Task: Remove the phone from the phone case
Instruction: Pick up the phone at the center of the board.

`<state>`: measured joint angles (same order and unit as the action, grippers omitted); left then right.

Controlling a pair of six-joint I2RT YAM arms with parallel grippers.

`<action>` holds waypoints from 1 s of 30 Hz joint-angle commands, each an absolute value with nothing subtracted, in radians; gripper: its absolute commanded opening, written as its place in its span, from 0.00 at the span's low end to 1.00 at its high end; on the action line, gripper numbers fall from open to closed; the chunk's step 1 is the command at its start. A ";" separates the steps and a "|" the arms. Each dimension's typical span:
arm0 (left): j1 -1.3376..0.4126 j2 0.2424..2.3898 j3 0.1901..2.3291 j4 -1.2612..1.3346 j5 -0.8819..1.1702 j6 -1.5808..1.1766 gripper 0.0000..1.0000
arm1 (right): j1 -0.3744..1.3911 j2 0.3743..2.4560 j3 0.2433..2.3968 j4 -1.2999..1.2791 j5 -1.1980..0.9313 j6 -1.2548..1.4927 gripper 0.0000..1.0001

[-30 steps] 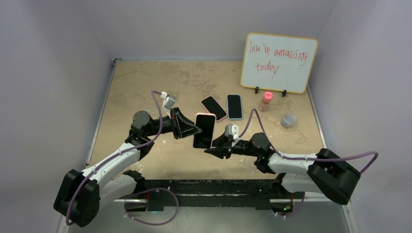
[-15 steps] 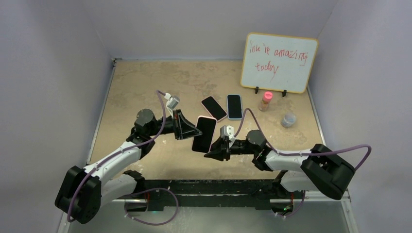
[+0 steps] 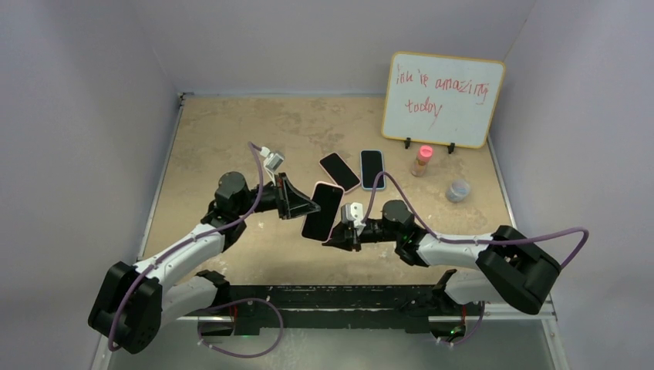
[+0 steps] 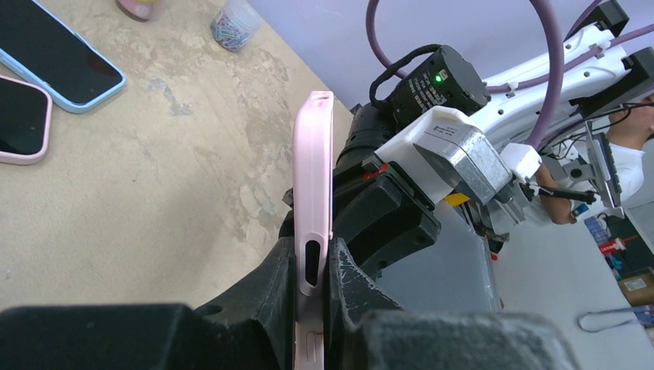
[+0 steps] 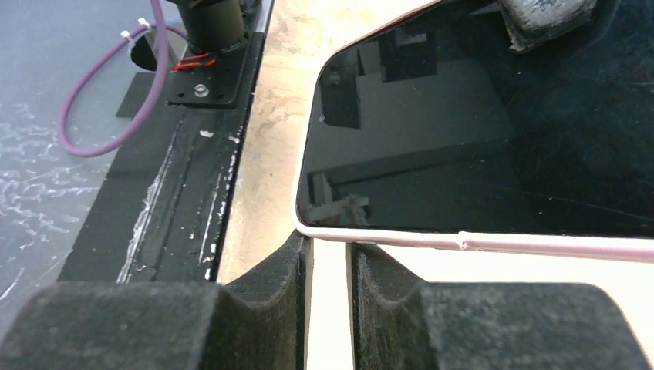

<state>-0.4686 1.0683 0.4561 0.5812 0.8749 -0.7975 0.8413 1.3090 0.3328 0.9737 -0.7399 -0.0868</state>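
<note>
While my left fingers clamp the pink case from 9 o'clock, the phone sits inside it, held up off the desk near centre. My right fingers crowd its lower corner from 4 o'clock, only a slit between them. Gripping or not, I cannot tell. At 1 o'clock a pink-edged spare phone and a blue-edged one lie flat.

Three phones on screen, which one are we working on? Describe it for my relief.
From the whiteboard at the back right, come toward the arms past the pink-edged phone and the blue-edged phone lying flat on the table. Just nearer, between the wrists, is the phone in the pink case. Only it is off the table, clamped in the jaws of the left arm.
</note>
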 commanded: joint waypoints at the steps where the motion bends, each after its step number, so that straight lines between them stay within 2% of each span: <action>1: -0.479 1.066 0.481 0.663 0.872 -0.848 0.00 | 0.847 1.305 0.426 1.059 -0.649 -0.160 0.00; 3: -0.479 1.044 0.469 0.667 0.863 -0.834 0.00 | 0.846 1.305 0.417 1.078 -0.651 -0.131 0.01; 6: -0.478 1.011 0.485 0.623 0.863 -0.763 0.00 | 0.847 1.290 0.390 1.088 -0.696 -0.097 0.23; 8: -0.479 0.987 0.502 0.588 0.860 -0.698 0.00 | 0.847 1.282 0.382 1.089 -0.725 -0.079 0.33; 10: -0.479 0.960 0.520 0.503 0.834 -0.612 0.00 | 0.846 1.279 0.382 1.095 -0.748 -0.056 0.39; 13: -0.478 0.940 0.521 0.488 0.825 -0.558 0.00 | 0.847 1.286 0.376 1.134 -0.766 -0.019 0.41; 20: -0.479 0.924 0.505 0.507 0.833 -0.554 0.00 | 0.838 1.347 0.326 1.390 -0.755 0.152 0.36; 27: -0.478 0.940 0.522 0.491 0.810 -0.589 0.00 | 0.836 1.367 0.317 1.411 -0.779 0.152 0.07; 30: -0.479 0.963 0.524 0.483 0.806 -0.630 0.00 | 0.836 1.352 0.314 1.379 -0.767 0.106 0.00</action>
